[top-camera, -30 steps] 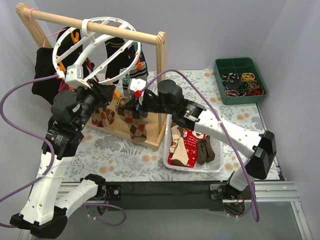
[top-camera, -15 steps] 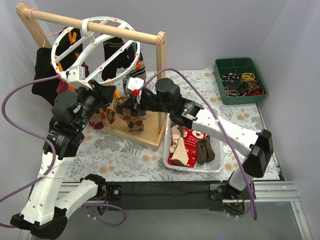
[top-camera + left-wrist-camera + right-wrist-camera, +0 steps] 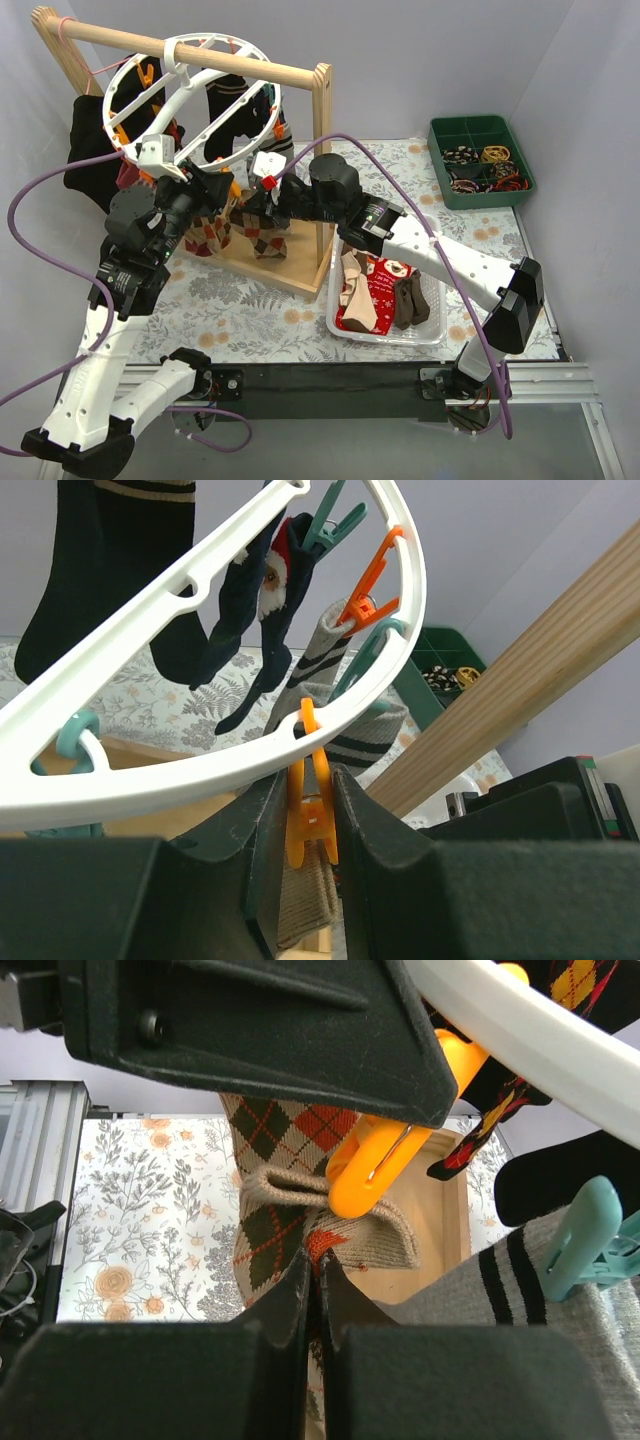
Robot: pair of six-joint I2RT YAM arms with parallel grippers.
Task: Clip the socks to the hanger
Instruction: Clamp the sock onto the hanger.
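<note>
The left tool (image 3: pixel 306 798) is squeezed narrow around an orange clip (image 3: pixel 300 845) that hangs from the white hanger (image 3: pixel 180 775). The hanger hangs by its hook on the wooden rail (image 3: pixel 200 58).

The right tool (image 3: pixel 312 1282) is pinched tight on the diamond sock (image 3: pixel 270 1230). It holds the sock up just under the orange clip. The folded top of the sock touches the mouth of the clip.

Compared with a second ago, the right arm has come a little to the left and the diamond sock sits higher, closer to the hanger. The left tool is in about the same place on the clip.

More socks lie in the clear tray (image 3: pixel 436 335) on the table (image 3: pixel 250 300), to the right of the rail.
</note>
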